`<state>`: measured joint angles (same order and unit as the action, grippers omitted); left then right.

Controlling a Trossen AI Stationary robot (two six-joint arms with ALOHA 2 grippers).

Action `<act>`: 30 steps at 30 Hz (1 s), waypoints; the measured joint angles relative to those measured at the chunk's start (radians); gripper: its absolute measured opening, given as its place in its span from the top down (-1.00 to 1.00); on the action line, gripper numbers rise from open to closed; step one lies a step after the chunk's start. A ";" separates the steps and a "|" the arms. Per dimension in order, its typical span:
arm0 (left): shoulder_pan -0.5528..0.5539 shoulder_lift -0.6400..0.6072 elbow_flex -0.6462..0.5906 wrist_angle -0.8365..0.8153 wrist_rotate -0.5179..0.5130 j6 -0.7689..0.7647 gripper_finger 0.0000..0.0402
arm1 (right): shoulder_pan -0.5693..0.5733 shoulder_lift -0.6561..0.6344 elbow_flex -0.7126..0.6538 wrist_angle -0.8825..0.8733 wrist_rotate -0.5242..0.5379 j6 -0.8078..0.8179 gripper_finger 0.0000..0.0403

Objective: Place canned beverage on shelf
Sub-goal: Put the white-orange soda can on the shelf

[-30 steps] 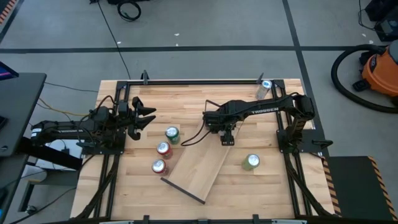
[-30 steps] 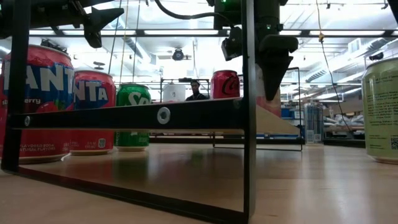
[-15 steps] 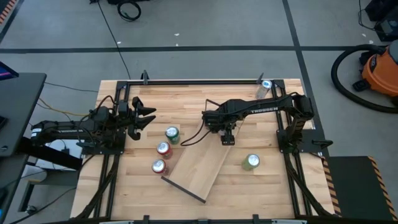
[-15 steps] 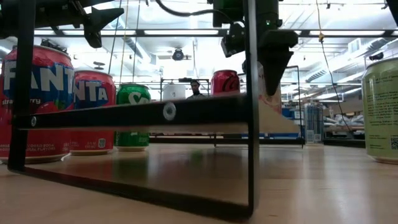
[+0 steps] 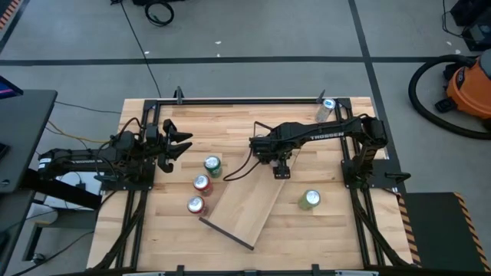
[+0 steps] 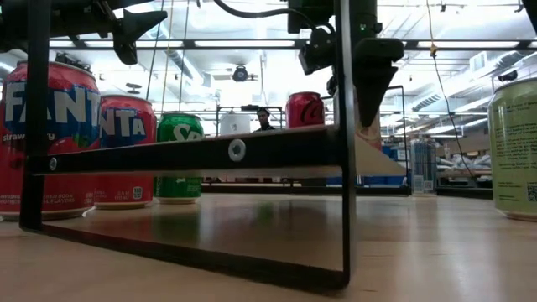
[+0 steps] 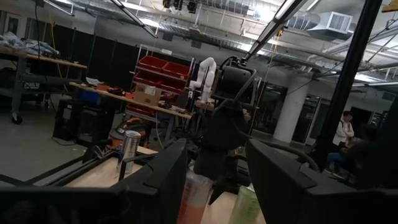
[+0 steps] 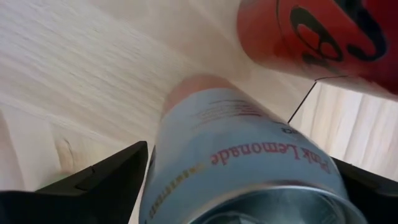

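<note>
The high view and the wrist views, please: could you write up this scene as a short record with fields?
Shelf: lying at an angle mid-table.
Right gripper: over the shelf's far end, fingers either side of the pink lemonade can, apparently gripping it.
Left gripper: waiting at the table's left side, fingers apart, empty.
Left of shelf: green can, middle red can, near red can, in a row.
Right of shelf: pale green can.
Far right corner: silver can.

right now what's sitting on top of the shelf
The right wrist view shows two cans on the shelf, at its far end under the right gripper, whose fingers straddle the pink lemonade can. The arm hides the cans from above. Beside the pink lemonade stands a red Coke can; the rest of the board looks bare.
</note>
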<state>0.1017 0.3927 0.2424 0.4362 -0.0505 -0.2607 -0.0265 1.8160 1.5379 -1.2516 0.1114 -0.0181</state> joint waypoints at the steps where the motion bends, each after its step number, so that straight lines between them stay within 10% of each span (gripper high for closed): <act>1: 0.000 0.000 0.000 0.000 0.000 0.000 0.12 | 0.000 0.000 0.000 0.002 -0.001 0.000 -0.87; 30: 0.000 0.000 0.000 0.000 0.000 0.001 0.12 | 0.001 -0.005 0.002 0.022 0.004 -0.004 -0.78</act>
<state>0.1015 0.3927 0.2424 0.4366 -0.0509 -0.2596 -0.0257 1.8111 1.5402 -1.2297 0.1150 -0.0219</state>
